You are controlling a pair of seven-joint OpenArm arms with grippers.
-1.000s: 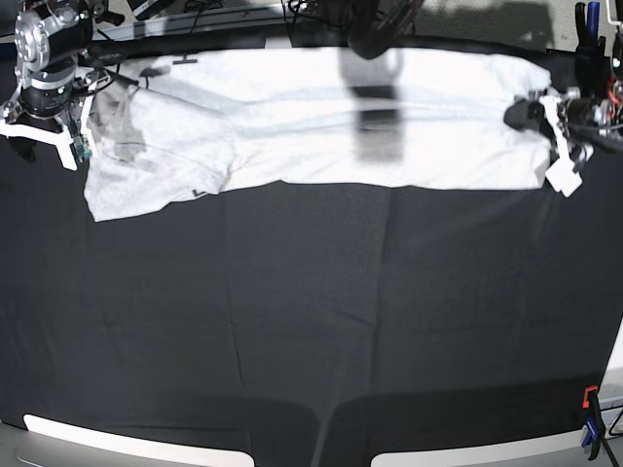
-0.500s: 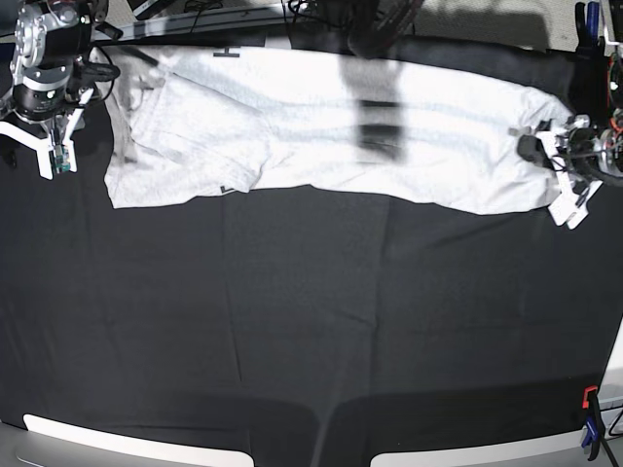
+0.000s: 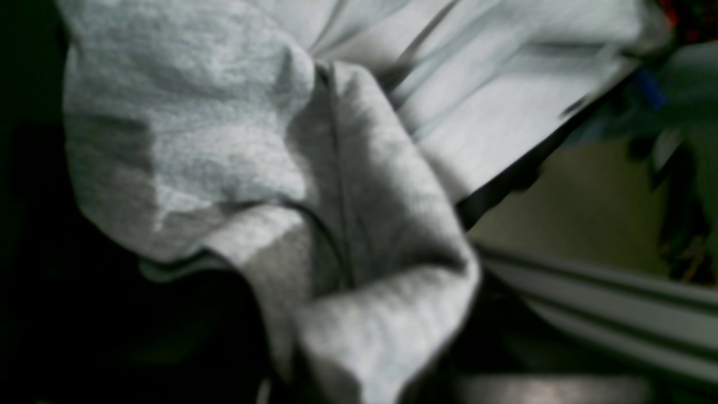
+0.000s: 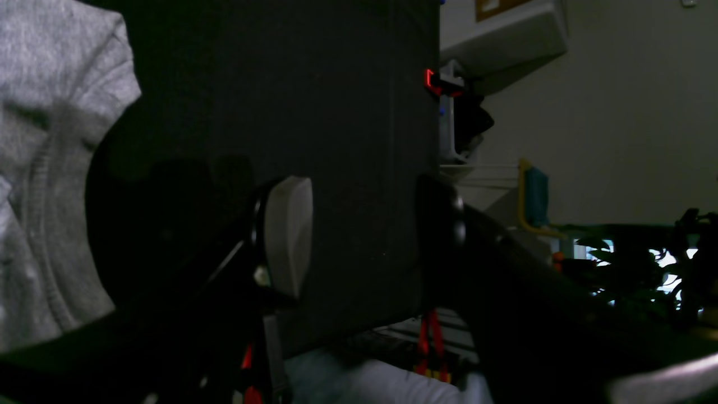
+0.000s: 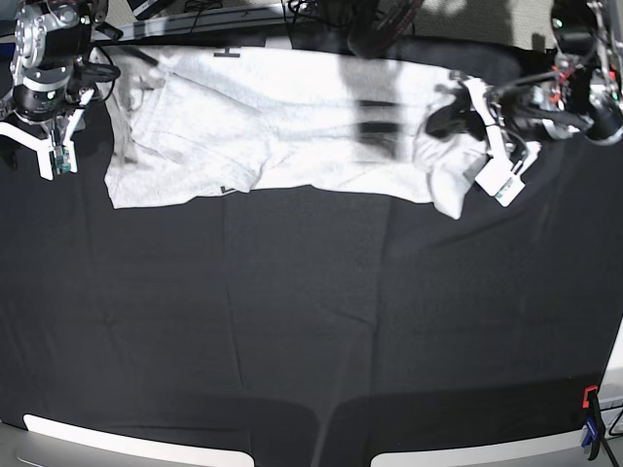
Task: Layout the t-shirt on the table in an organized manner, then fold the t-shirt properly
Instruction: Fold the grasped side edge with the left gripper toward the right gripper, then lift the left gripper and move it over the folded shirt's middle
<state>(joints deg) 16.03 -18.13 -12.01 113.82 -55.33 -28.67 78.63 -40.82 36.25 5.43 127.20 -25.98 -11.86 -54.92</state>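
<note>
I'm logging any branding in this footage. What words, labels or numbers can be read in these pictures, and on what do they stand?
None can be read whole.
Dark marks on the t-shirt near its far edge look like printed lettering, but are too small and folded to read.
No text shows on the table.

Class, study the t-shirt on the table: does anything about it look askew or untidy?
Yes. The t-shirt is bunched at the end pinched by the left hand, with a corner drooping below the lower edge instead of lying flat.
</note>
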